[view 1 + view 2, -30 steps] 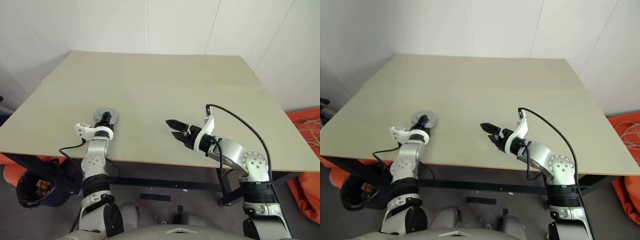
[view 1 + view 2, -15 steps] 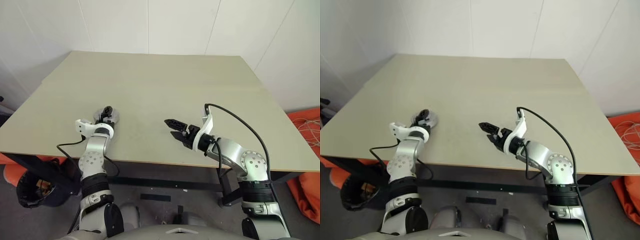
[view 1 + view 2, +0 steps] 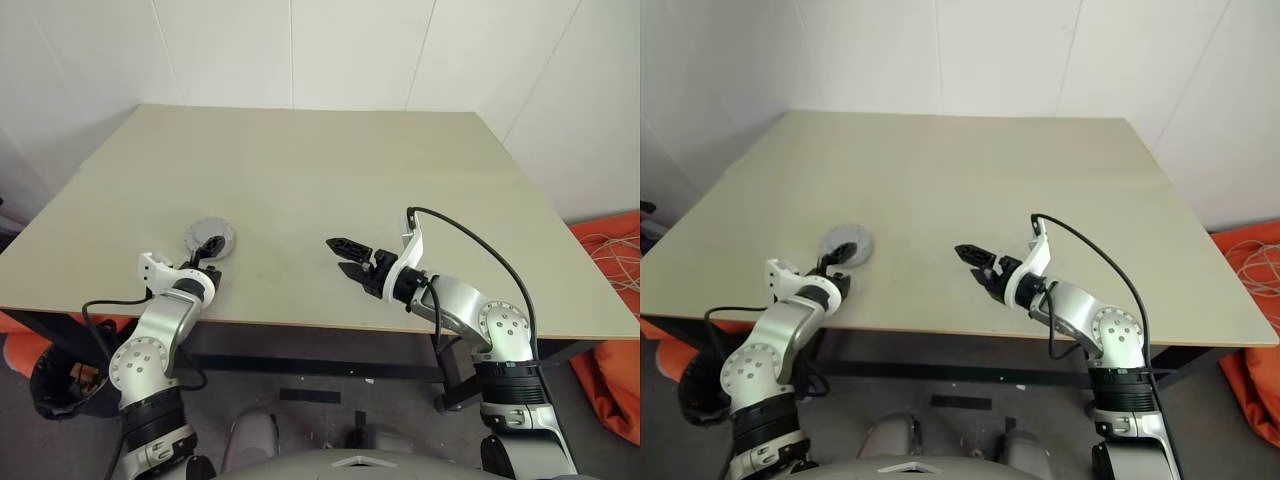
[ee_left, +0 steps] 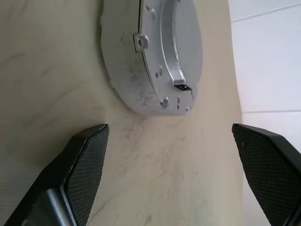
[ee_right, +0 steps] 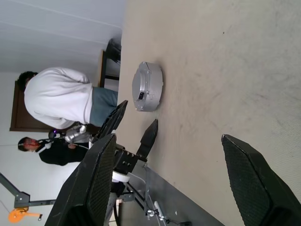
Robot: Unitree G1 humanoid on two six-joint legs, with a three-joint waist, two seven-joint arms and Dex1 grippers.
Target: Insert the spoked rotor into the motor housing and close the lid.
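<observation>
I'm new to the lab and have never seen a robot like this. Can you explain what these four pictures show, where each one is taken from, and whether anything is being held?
This is a humanoid robot with two arms, each ending in a gripper with two black fingers. Two pictures come from cameras in its head, looking down over its arms at a beige table. The other two come from a camera on each wrist, looking out between that gripper's own fingers.

On the table lies one round silver-grey metal unit; the left wrist view shows it close up. The left gripper sits just short of it with its jaws open, holding nothing. The right gripper hovers over the middle of the table, jaws also open and empty. In the right wrist view, a person in a white top is in the background.
</observation>
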